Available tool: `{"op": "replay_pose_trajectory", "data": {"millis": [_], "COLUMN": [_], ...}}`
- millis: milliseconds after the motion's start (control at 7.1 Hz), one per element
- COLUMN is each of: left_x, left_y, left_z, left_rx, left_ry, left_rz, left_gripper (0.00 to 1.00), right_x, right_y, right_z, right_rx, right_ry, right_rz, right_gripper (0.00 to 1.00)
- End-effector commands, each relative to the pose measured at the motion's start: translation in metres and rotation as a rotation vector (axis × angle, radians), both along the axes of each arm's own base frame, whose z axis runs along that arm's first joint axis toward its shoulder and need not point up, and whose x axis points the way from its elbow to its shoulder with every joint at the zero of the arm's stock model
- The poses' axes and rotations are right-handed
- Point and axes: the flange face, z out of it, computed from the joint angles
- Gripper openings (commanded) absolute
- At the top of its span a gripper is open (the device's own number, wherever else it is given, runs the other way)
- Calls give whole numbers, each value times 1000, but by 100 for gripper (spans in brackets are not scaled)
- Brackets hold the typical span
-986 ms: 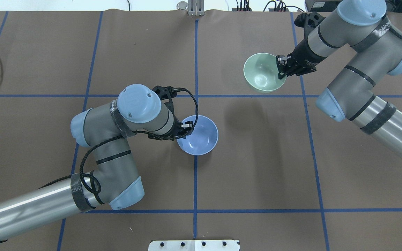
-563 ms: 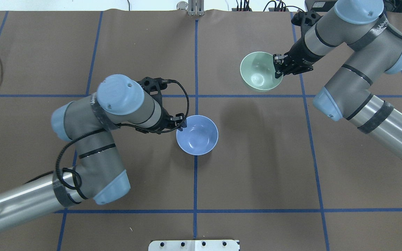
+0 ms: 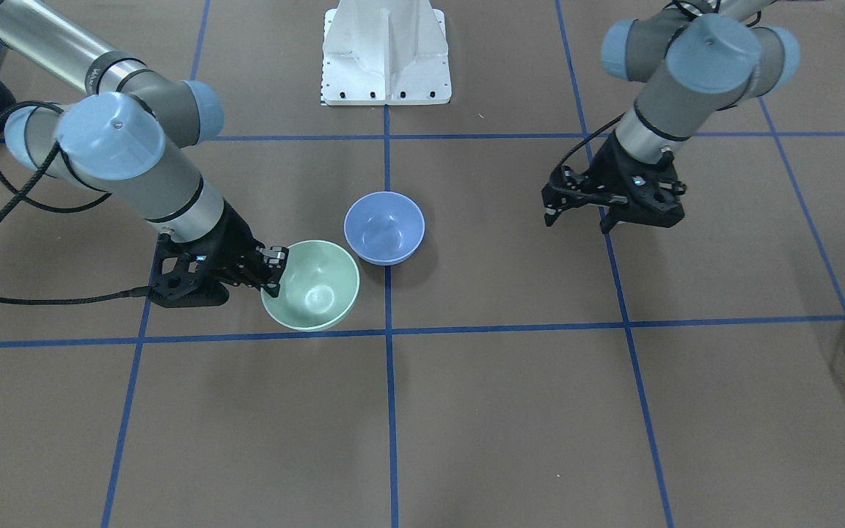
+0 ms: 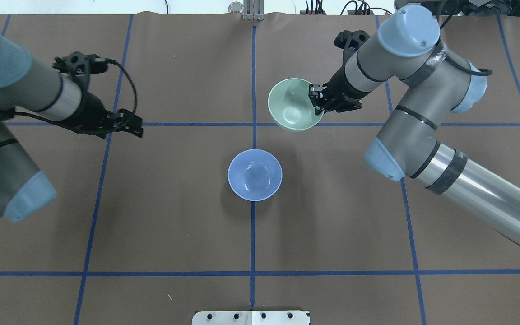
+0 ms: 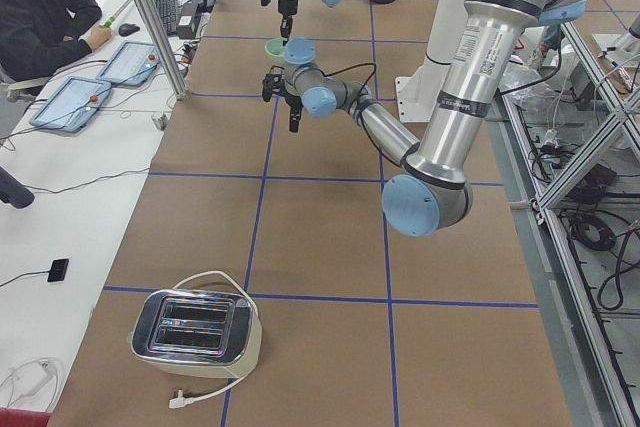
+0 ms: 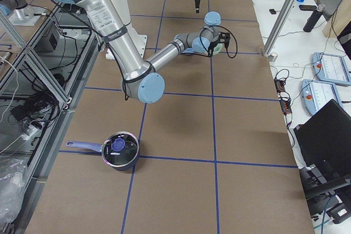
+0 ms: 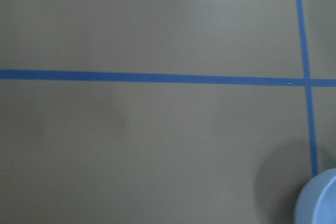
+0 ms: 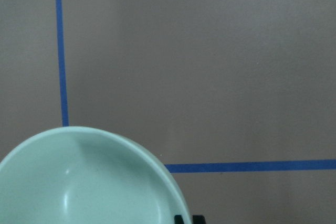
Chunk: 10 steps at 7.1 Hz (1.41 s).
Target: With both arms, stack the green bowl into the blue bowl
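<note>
The pale green bowl hangs above the table just beyond and right of the blue bowl, which stands alone on the centre line. My right gripper is shut on the green bowl's right rim; in the front view the gripper holds the green bowl close beside the blue bowl. My left gripper is open and empty, far to the left of the blue bowl; it also shows in the front view. The right wrist view shows the green bowl, the left wrist view the blue bowl's edge.
The white base pedestal stands at the robot's side of the table. A toaster with a white cable sits at the table's left end, a dark pot at its right end. Blue tape lines grid the brown table.
My left gripper let go of the blue bowl's rim and drew far back to the left. My right gripper carried the green bowl left, toward the blue bowl.
</note>
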Motion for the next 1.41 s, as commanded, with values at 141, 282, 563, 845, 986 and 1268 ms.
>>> {"op": "replay_pose_trajectory", "data": {"millis": [141,282,563,845,986,1268], "left_x": [-113,-132,-150,-180,-212,-265], "left_y": [-3,-4,-8,13,18,25], "left_z": [85,98,115,152,170,202], "left_rx": [83,89,107,122,111,120], "left_ry": [-60,-67,-93,-95,-45,-23], "left_rz": [18,22,25,13,29,28], "left_gripper": [97,97,97,97,97,97], "right_x": [-53,-68,-82,-87,-86,-88], "right_y": [93,119,129,125,120,116], "right_z": [-67,-73,-62,-50,-47,-43], "right_rx": [-22,-15,-1,31,38,34], "right_ry": [28,38,63,90,96,107], "right_rz": [12,16,13,-14,-12,-12], "right_gripper": [0,0,0,0,0,0]}}
